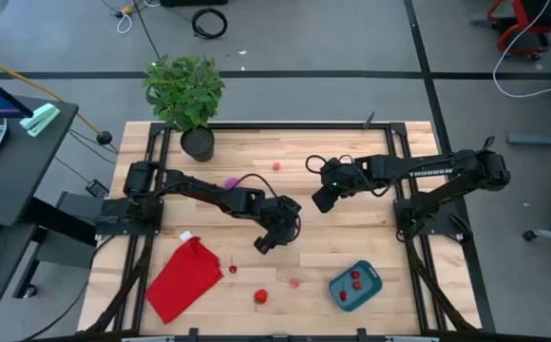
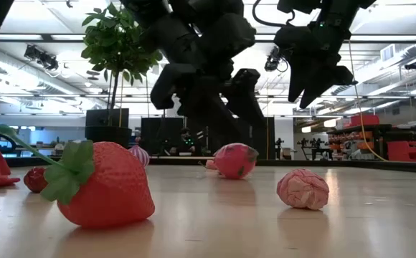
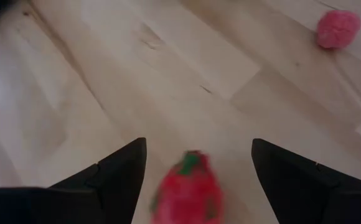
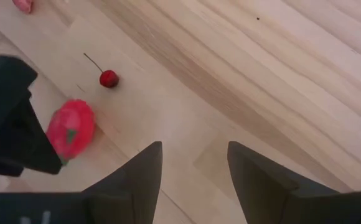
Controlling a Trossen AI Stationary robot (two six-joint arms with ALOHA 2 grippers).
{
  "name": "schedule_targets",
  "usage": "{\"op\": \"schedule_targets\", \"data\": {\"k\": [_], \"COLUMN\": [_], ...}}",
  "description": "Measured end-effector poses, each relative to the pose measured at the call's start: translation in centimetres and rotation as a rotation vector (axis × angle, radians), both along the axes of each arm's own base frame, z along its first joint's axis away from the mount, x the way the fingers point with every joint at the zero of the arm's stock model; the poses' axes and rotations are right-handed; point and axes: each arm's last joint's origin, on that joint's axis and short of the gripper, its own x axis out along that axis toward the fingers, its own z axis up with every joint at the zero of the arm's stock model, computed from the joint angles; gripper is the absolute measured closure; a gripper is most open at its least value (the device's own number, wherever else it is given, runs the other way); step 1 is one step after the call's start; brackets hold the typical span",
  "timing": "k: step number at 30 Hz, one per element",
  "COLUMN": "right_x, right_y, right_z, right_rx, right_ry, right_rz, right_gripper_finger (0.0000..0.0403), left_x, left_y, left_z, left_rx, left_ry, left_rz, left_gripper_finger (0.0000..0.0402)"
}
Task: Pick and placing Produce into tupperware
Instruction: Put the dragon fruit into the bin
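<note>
Three fruits already lie in the tub [image 1: 355, 286] near the table's front-right corner; left gripper [image 3: 196, 174], fingers open, hovers over a strawberry [image 3: 188, 190] mid-table, seemingly to grasp; right gripper [image 4: 193, 180] waits open.

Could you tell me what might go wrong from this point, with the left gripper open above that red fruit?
1. The left gripper is open with a small red fruit below its fingers; the round piece could roll aside as they close.
2. The tupperware sits near the table edge, so a dropped piece could roll off.
3. The right gripper hovers nearby; the arms could collide.
</note>
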Motion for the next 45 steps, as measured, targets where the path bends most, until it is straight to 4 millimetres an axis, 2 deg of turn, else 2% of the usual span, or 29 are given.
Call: {"op": "schedule_targets", "data": {"k": [10, 19, 26, 29, 45], "right_x": [0.0, 0.0, 0.0, 0.0, 0.0], "right_y": [0.0, 0.0, 0.0, 0.0, 0.0], "right_z": [0.0, 0.0, 0.0, 0.0, 0.0], "right_rx": [-0.001, -0.01, -0.011, -0.011, -0.012], "right_ry": [0.001, 0.005, 0.007, 0.007, 0.006], "right_rz": [0.002, 0.02, 0.022, 0.022, 0.023], "right_gripper_finger": [0.0212, 0.0212, 0.0212, 0.0212, 0.0211], "left_x": [-0.8, -0.8, -0.5, -0.3, -0.1], "left_y": [2.3, 2.2, 2.3, 2.3, 2.2], "left_z": [-0.8, -0.8, -3.5, -4.1, -4.4], "left_rx": [-0.042, -0.043, -0.029, -0.027, -0.139], "left_ry": [0.148, 0.149, 0.214, 0.212, 0.231], "left_rz": [0.121, 0.118, 0.123, 0.128, 0.284], "left_gripper_finger": [0.0104, 0.0104, 0.0104, 0.0104, 0.0112]}}
